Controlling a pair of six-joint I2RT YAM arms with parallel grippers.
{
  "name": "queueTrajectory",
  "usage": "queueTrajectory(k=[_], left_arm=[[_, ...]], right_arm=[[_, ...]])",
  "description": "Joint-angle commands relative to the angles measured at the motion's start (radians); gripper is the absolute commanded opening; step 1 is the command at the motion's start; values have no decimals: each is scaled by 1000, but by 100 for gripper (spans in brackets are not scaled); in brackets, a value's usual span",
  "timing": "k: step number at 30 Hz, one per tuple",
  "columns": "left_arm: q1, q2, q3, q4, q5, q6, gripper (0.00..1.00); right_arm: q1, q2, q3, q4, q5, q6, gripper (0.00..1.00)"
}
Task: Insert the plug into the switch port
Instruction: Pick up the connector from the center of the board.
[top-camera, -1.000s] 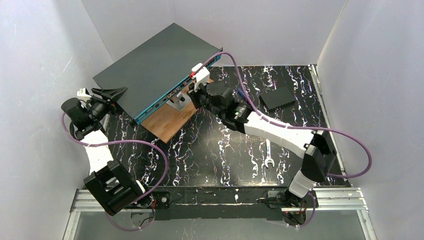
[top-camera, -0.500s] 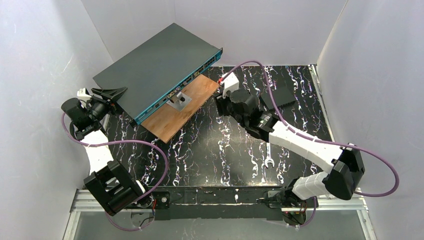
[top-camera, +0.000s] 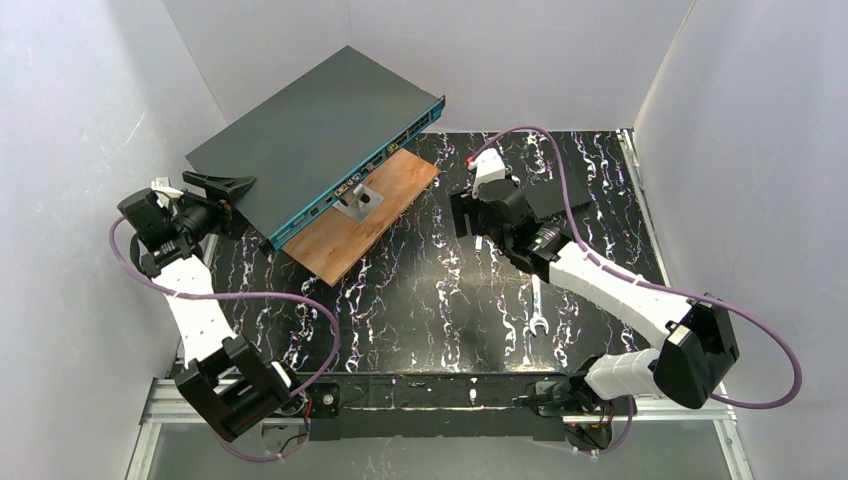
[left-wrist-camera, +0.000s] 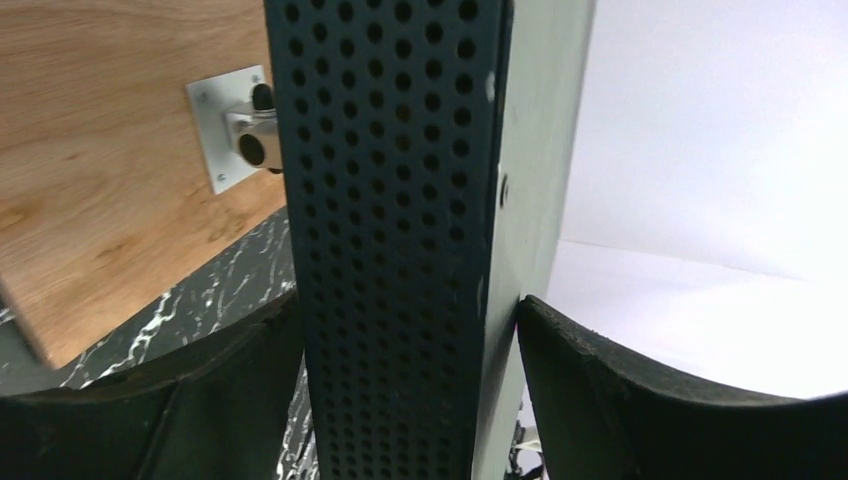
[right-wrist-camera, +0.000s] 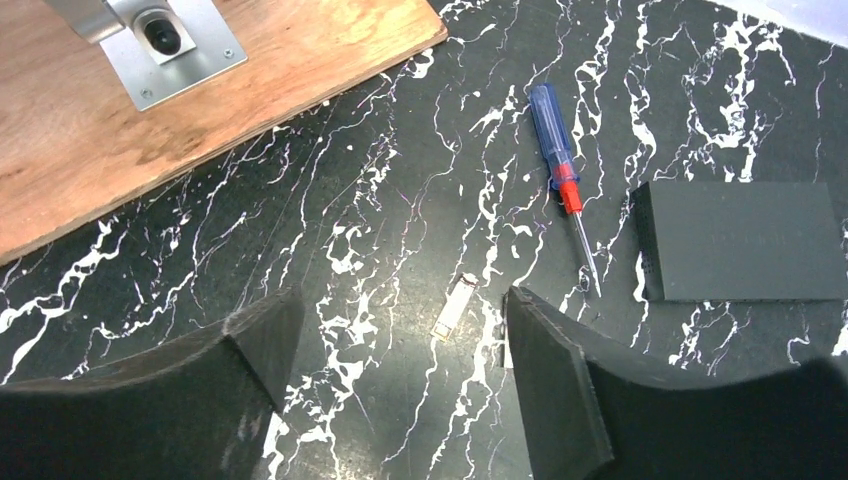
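**Plug lies loose, not yet gripped**

The right gripper (right-wrist-camera: 397, 325) hangs spread and empty over the plug (right-wrist-camera: 455, 303), which lies flat at lower centre of its wrist view. The left gripper (left-wrist-camera: 405, 330) is open around the end of the switch (top-camera: 310, 130), upper left in the top view. A skewed pinch (the plug is small) could skid it away or jam it at the port.

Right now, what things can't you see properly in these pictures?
- The ports on the switch: too small in the top view, and the left wrist view shows only its perforated end.
- The plug: hidden under the right end effector in the top view.
- The metal bracket: cut off by the right wrist view's top edge.
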Motion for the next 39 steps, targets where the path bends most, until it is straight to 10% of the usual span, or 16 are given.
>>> queueTrajectory(k=[1,18,25,39], left_arm=[[-8,-58,56,-366,-119,191,74],[-110,-150,312,-884,-676,380,98],[-281,-217,478,-1001,-1027,445,98],[-682,-358,559,-1001,-1246,700,98]], right_arm=[[-19,5,-1,-2,11,51,85],[-69,55,7,-108,-54,102,99],[-110,171,47,-143,-91,151,99],[-187,392,125,-189,-148,208,81]])
